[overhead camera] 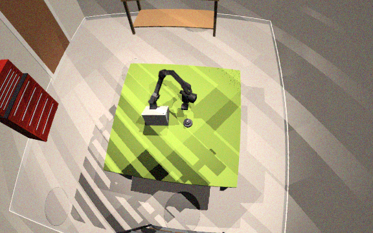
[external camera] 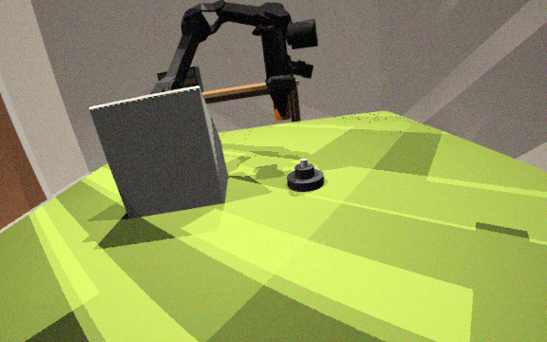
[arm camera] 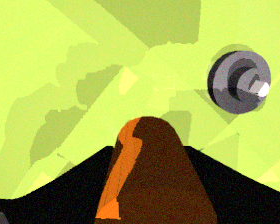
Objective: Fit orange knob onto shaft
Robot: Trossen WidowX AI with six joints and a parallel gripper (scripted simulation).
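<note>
The orange knob (external camera: 280, 114) (arm camera: 150, 170) is held between the fingers of my gripper (external camera: 281, 108) (overhead camera: 184, 108), which is shut on it and points down, well above the table. The knob's underside and its hole are hidden. The dark round pedestal (external camera: 305, 181) (overhead camera: 187, 125) stands on the table, with its silver shaft (external camera: 304, 162) (arm camera: 262, 89) pointing up and bare. In the exterior view the pedestal is below and to the right of the knob. In the wrist view the pedestal (arm camera: 222, 85) is at the upper right, apart from the knob.
A grey box with a white top (overhead camera: 155, 118) (external camera: 160, 157) stands on the green table (overhead camera: 219, 129) (external camera: 373, 294), to the left of the pedestal and beside the arm's base. A red tool cabinet (overhead camera: 28, 107) and a wooden shelf (overhead camera: 175, 18) stand away from the table.
</note>
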